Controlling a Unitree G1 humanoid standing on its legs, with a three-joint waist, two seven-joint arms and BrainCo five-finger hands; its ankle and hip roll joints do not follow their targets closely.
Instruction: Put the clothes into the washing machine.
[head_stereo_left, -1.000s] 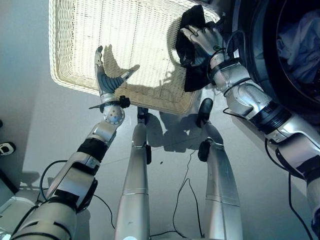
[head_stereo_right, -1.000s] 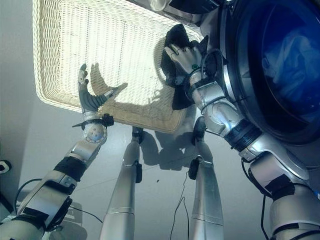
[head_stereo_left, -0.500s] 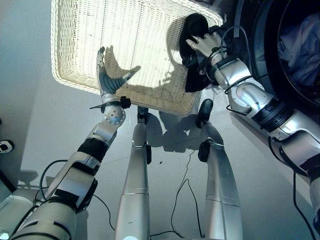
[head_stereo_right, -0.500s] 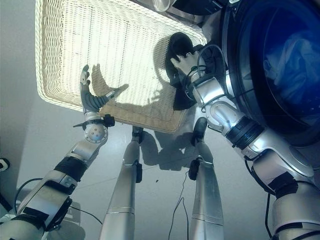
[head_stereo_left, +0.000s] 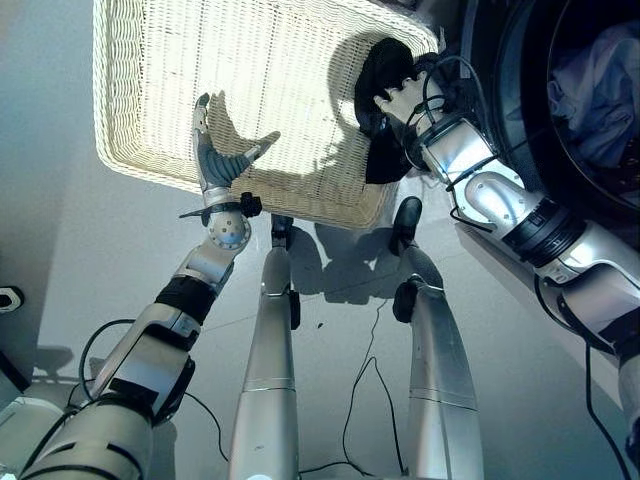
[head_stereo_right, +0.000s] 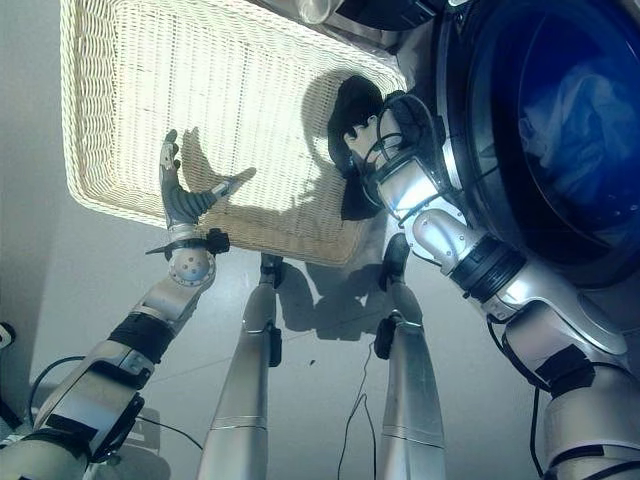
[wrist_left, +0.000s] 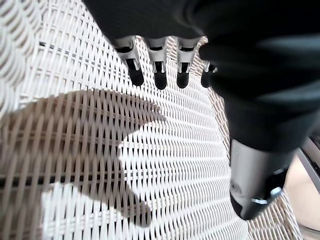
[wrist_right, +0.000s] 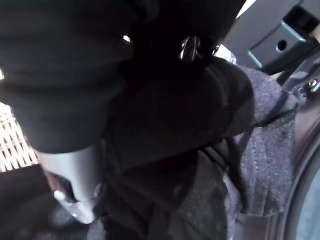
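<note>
A black garment (head_stereo_left: 384, 62) lies bunched over the right near corner of the white wicker basket (head_stereo_left: 150, 168), with part of it hanging over the rim. My right hand (head_stereo_left: 402, 96) is on top of it, fingers spread and pointing down into the cloth. In the right wrist view the dark cloth (wrist_right: 260, 150) presses close round the thumb (wrist_right: 70, 172). My left hand (head_stereo_left: 216, 163) hovers open above the basket's near rim, its straight fingers (wrist_left: 160, 76) over the bare weave. The washing machine (head_stereo_right: 470, 120) stands at the right, with pale blue-white clothes (head_stereo_left: 600, 90) in its drum.
The basket sits on a pale floor, its right edge close to the washing machine's front. The basket's woven bottom (wrist_left: 150, 165) is bare apart from the black garment. Open floor lies left of the basket.
My right hand has gone from lying flat on the black garment to pointing its spread fingers down into it, and the cloth has bunched up. The left hand has stayed where it was.
</note>
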